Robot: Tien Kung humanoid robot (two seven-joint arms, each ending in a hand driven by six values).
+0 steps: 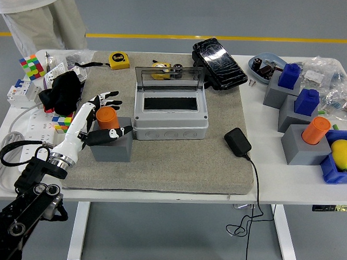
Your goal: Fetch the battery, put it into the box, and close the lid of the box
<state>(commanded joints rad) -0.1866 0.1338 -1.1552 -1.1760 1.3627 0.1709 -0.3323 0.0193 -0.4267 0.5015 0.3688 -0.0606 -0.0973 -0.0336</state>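
Orange and upright, the battery [107, 118] sits socketed in a grey block [111, 146] at left-centre of the bench [285, 182], where the left hand [100, 119] brackets it, fingers [109, 96] spread wide and holding nothing, beside the open-lidded box [170, 111].

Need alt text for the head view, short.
The robot's left hand, fingers spread, reaches around an orange battery standing in a grey block on a grey mat. Beside it sits a grey box with its clear lid raised; a person stands far left.
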